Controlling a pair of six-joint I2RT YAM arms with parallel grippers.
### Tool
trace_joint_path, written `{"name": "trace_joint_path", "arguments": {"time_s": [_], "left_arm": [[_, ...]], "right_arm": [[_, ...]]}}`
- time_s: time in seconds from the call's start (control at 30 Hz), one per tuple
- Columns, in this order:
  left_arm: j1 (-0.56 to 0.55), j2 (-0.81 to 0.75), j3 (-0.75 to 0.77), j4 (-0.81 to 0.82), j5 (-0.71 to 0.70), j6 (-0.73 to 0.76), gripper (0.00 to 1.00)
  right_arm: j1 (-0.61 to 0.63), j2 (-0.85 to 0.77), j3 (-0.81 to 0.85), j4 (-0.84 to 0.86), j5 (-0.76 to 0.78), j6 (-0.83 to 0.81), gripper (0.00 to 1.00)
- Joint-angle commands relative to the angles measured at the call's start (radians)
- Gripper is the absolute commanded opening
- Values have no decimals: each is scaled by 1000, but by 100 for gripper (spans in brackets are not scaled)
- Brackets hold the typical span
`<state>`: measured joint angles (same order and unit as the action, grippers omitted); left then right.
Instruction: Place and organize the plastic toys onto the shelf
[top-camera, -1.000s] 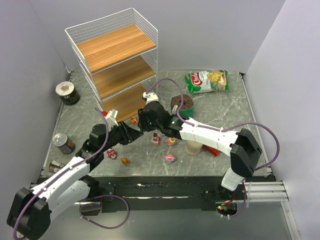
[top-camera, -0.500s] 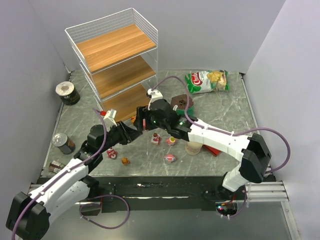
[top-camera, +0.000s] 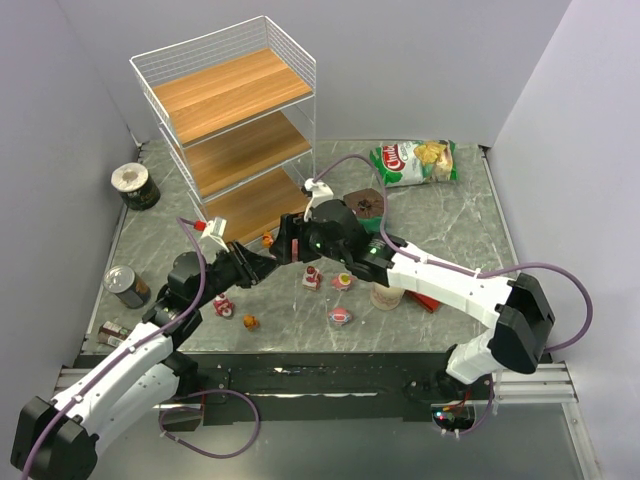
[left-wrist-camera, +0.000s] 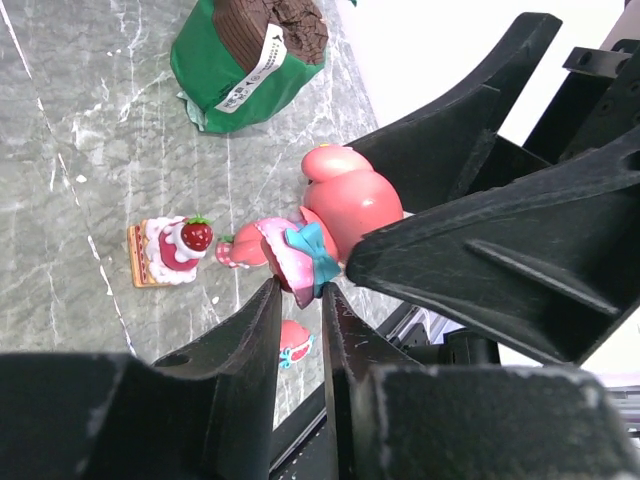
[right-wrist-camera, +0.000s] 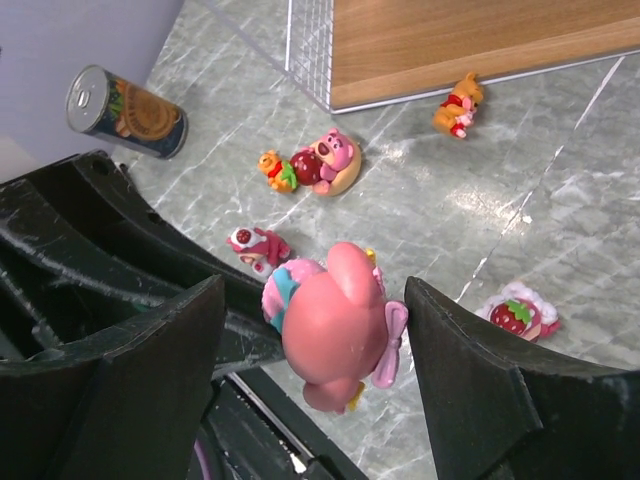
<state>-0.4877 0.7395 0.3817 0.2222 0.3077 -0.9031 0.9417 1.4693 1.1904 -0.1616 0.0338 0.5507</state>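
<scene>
The pink figurine (left-wrist-camera: 345, 215) is pinched by the hem of its dress between the 2 narrowly set fingertips of the left gripper (left-wrist-camera: 300, 292). It is held clear of the marble table (top-camera: 450, 220), near the front of the bottom tier of the shelf (top-camera: 235, 150). The right gripper (right-wrist-camera: 315, 300) is spread wide around the same toy, and a gap is seen on each side, so no contact is made there. A round, glossy pink head, a frilled pink dress with a teal bow, and a pink bow at the side can be made out. Other plastic toys (right-wrist-camera: 320, 165) are scattered on the table below.
</scene>
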Motion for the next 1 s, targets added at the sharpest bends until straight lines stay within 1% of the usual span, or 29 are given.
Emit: {"name": "trace_joint_path", "arguments": {"time_s": [0.0,0.33,0.7,0.97], "left_arm": [[0,-14,20,75,-7,4,1],[0,-28,20,77,-19,-5,1],[0,-17,13,69,-36,-17,1],[0,4,16,9,-59,10,1]], "right_arm": [[-9,-63,-12,57,-15,15,79],[-17,-89,-38,62,-5,28,79],[-23,-67,-48,56,-15,32,75],[-26,-70,-146,-9,23,11,75]]}}
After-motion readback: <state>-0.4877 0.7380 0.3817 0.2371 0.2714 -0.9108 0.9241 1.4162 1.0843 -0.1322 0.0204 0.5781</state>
